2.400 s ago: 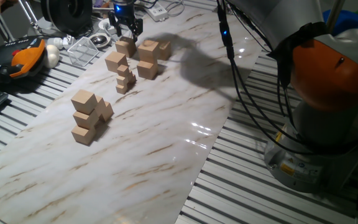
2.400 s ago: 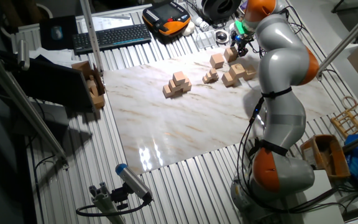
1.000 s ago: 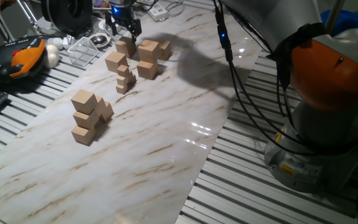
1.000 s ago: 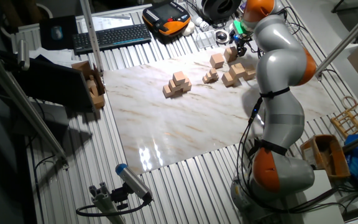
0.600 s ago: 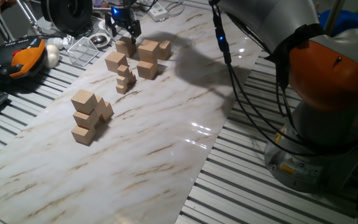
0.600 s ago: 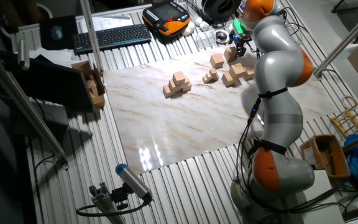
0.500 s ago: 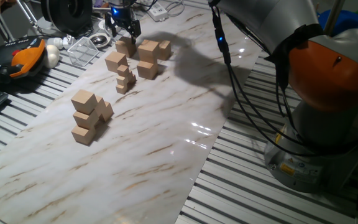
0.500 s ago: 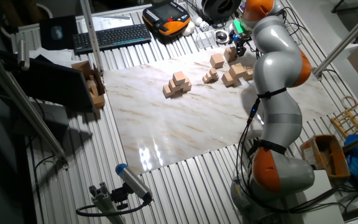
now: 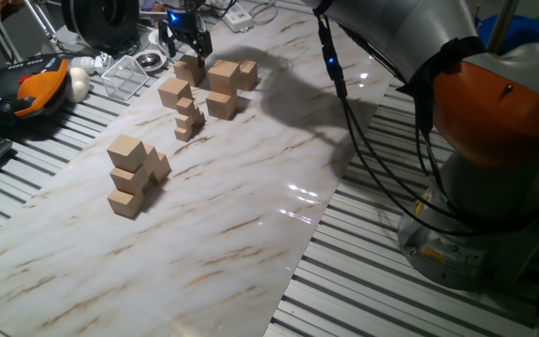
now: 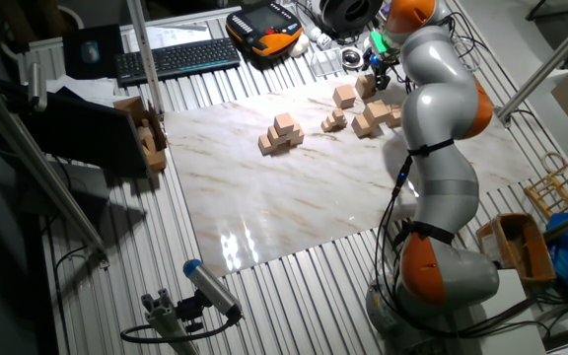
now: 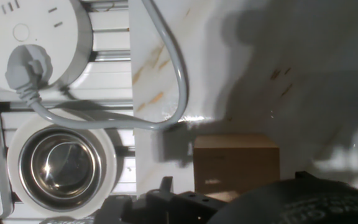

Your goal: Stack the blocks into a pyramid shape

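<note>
A stepped pile of tan blocks [image 9: 131,176] stands at the near left of the marble board, also seen as the pile [image 10: 281,132]. Further back lie loose blocks: one [image 9: 190,68] right below my gripper [image 9: 185,42], another [image 9: 173,92] in front of it, and three more [image 9: 223,75] to the right, partly stacked. My gripper hangs just above the back block, fingers spread and empty. In the hand view that block [image 11: 235,163] sits low in the middle, with dark gripper parts under it.
Several much smaller tan cubes [image 9: 188,119] are heaped between the loose blocks and the pile. A metal bowl [image 11: 59,163], a grey cable [image 11: 166,74] and a white socket strip [image 11: 36,31] lie at the board's edge beside the gripper. A keyboard [image 10: 177,57] and an orange pendant [image 9: 37,84] lie off the board.
The gripper has shifted slightly down and to the left over the back block. The blocks and the pile have not moved.
</note>
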Tool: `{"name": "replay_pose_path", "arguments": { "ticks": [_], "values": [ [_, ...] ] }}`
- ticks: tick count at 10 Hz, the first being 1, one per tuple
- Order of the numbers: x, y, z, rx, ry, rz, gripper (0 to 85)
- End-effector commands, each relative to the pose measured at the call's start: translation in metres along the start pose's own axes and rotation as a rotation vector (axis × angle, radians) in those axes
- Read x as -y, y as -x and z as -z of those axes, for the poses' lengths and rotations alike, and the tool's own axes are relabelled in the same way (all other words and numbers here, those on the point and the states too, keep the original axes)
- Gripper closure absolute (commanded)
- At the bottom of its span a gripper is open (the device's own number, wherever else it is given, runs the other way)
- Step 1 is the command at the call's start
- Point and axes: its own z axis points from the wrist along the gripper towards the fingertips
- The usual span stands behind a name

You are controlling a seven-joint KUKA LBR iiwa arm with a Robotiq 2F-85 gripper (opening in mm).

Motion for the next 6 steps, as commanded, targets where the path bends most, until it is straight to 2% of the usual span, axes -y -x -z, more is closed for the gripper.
{"name": "replay_pose_path", "arguments": {
  "ticks": [1,6],
  "values": [
    [0.0007,0.0001,-0.0015,-0.002,-0.001,0.0,0.0],
    [0.0037,0.0012,-0.0081,-0.017,-0.003,-0.003,0.0]
  ]
}}
